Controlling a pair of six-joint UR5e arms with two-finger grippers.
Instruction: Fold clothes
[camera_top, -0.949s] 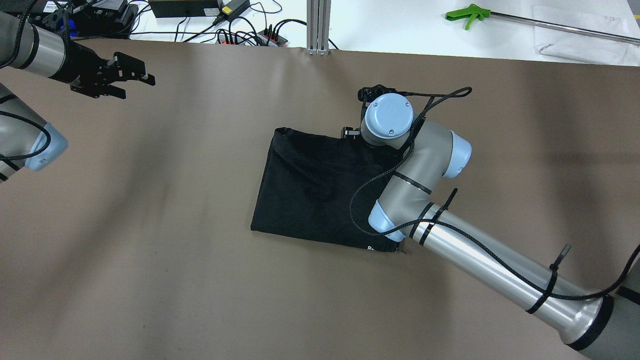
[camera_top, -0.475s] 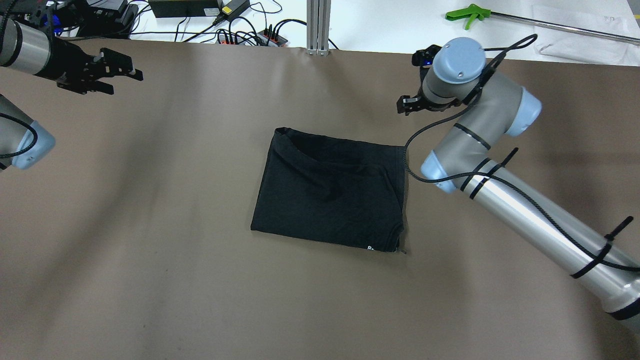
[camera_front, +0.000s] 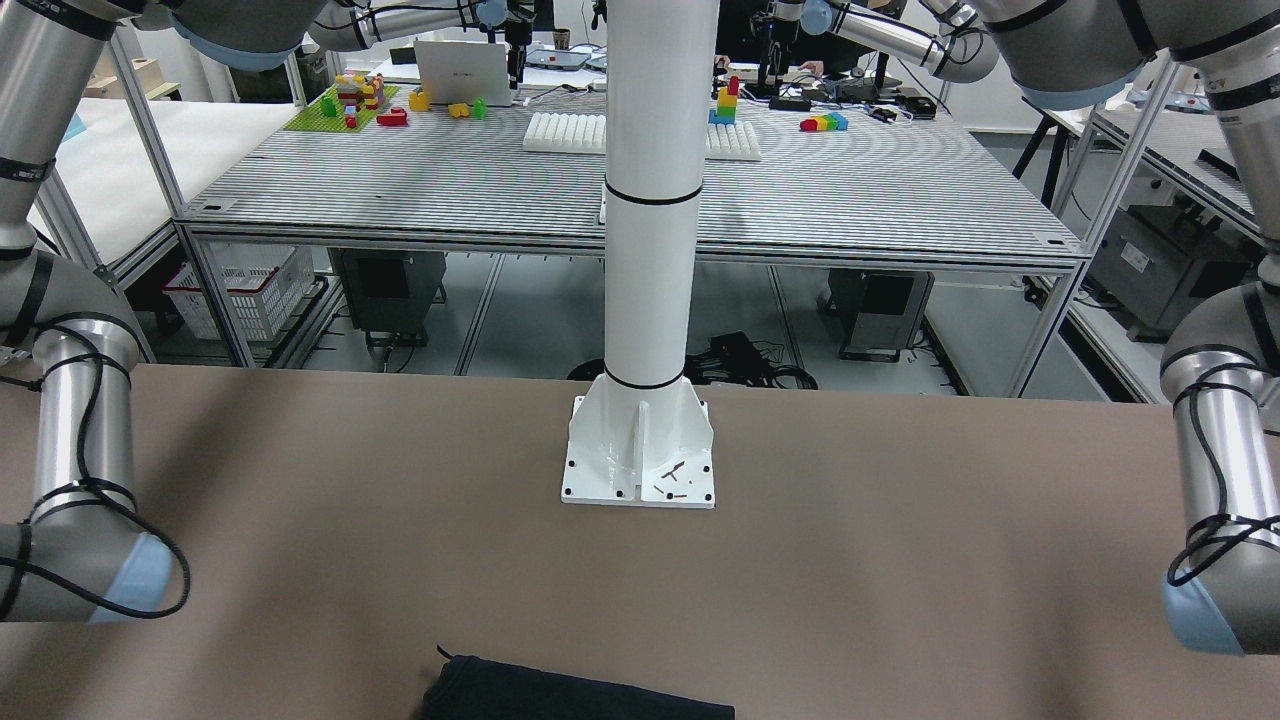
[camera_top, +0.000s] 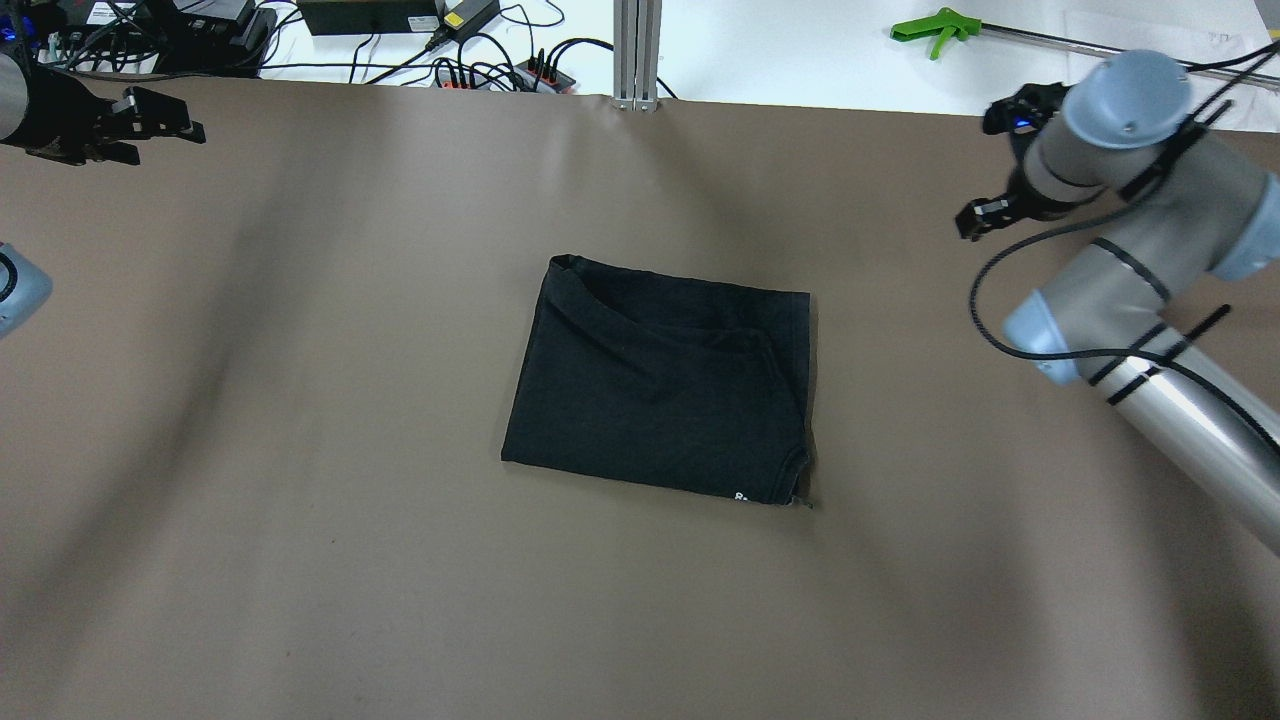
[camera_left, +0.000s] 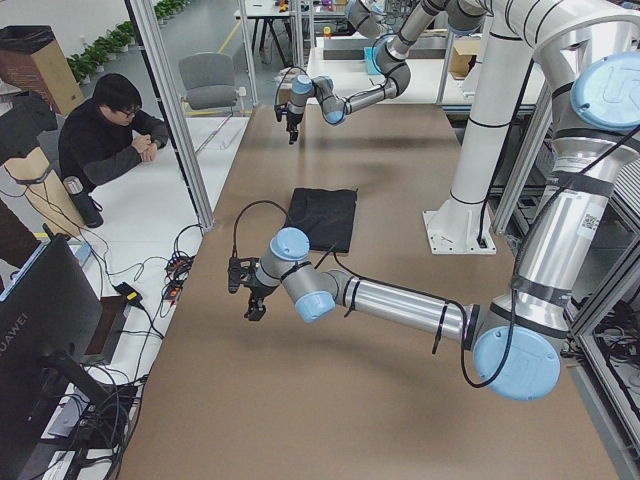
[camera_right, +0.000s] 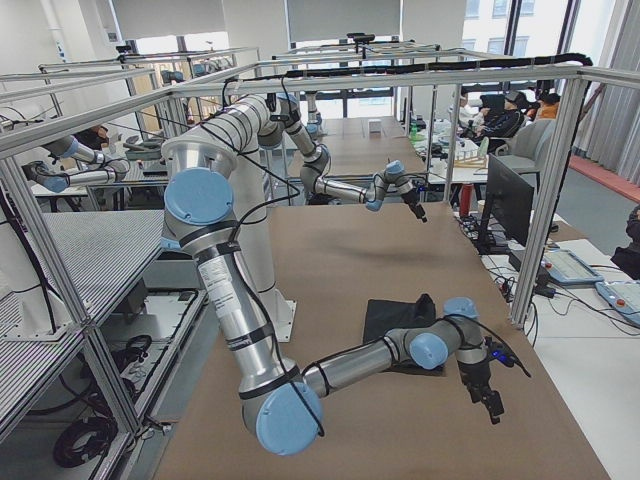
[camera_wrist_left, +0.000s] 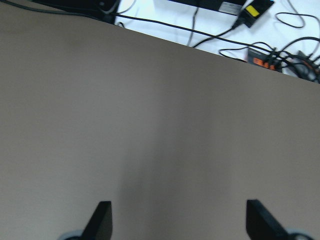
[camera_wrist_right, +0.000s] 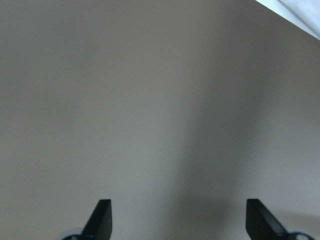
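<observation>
Brown matte table (camera_top: 300, 450) is taking up most of the overhead view, and the black garment (camera_top: 660, 385) is lying flat right in the middle of it. It's sitting as a rough rectangle of stacked layers, with a curved hem running across the upper layer and a tiny white mark at one corner. Fabric is looking soft and non-shiny, just a few gentle wrinkles.

Both arms are hanging well apart from it, the left gripper (camera_top: 178, 118) by the far left corner and the right gripper (camera_top: 978, 218) near the far right edge. Wrist cams are showing both sets of fingers spread wide, nothing but bare table between them. I'm guessing they're still moving away so the cloth isn't getting disturbed, since the fold is looking pretty much done.
</observation>
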